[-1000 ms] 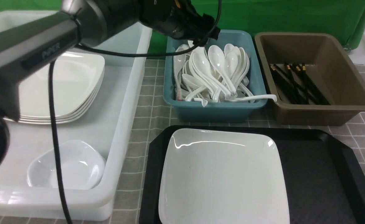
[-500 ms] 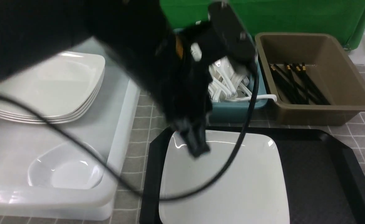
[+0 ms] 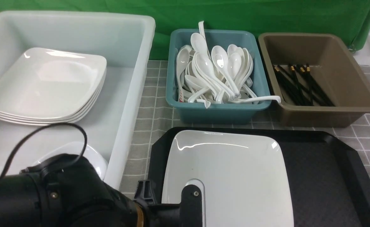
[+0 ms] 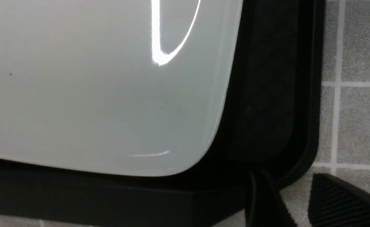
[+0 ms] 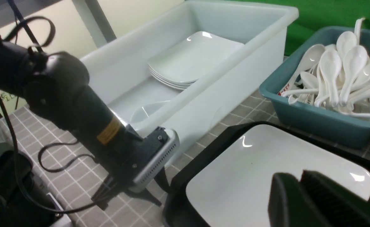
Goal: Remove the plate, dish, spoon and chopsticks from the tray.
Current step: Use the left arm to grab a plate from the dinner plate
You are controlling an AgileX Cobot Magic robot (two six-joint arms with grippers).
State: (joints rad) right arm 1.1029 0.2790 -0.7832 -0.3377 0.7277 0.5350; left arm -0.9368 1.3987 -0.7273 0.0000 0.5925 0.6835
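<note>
Plate (image 3: pixel 232 170): we're risking a slip if L gripper (image 4: pixel 290 176), spread & empty, is pinching only its corner; w/ R gripper (image 5: pixel 299 177), it's nearly closed.

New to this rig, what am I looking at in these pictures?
Two robot arms with grippers. The front view looks out from between them; each wrist view comes from a camera on one arm.

On the checked cloth is the black tray bearing a white plate. Behind it: a teal bin of spoons and a brown bin of chopsticks. The white tub on the left has stacked plates and a dish.

The left gripper is open and empty; the right gripper shows nothing held.
</note>
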